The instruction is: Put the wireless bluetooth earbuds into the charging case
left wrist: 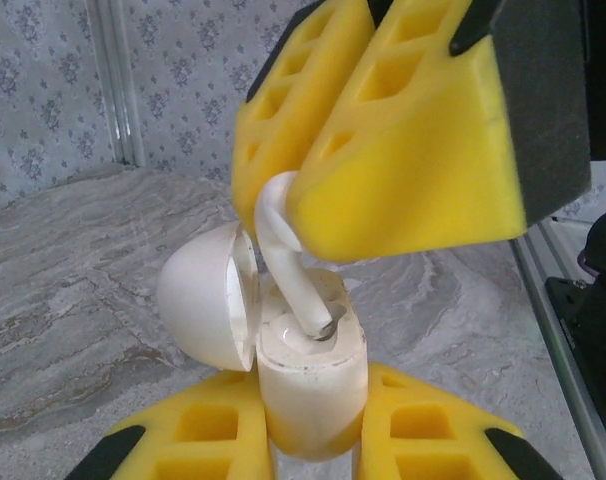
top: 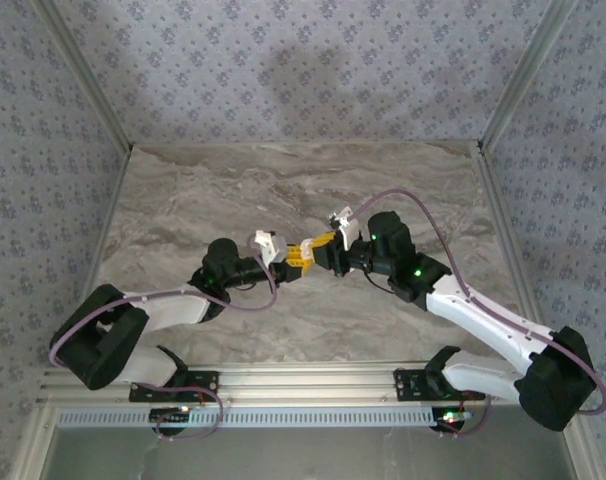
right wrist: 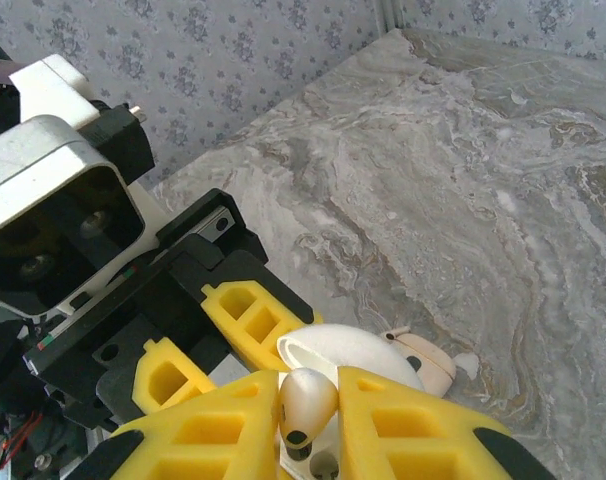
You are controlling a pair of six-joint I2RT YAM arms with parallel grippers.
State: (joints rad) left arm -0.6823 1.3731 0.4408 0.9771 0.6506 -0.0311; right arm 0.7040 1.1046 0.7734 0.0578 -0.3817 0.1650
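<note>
My left gripper (left wrist: pixel 313 400) is shut on the cream-white charging case (left wrist: pixel 311 385) and holds it upright above the table. The domed lid (left wrist: pixel 208 295) is swung open to the left. My right gripper (left wrist: pixel 281 215) comes in from above, shut on a white earbud (left wrist: pixel 288 260) whose stem tip sits in the case's socket. In the right wrist view, the right gripper (right wrist: pixel 311 395) pinches the earbud's head (right wrist: pixel 308 405) over the open lid (right wrist: pixel 348 350). A small beige thing shows just behind the lid. The two grippers meet at mid-table (top: pixel 305 252).
The marble tabletop (top: pixel 403 190) is walled in by patterned panels on three sides. An aluminium rail (top: pixel 303 385) runs along the near edge, with both arm bases on it. A small white fleck (right wrist: pixel 466 365) shows beside the small beige thing.
</note>
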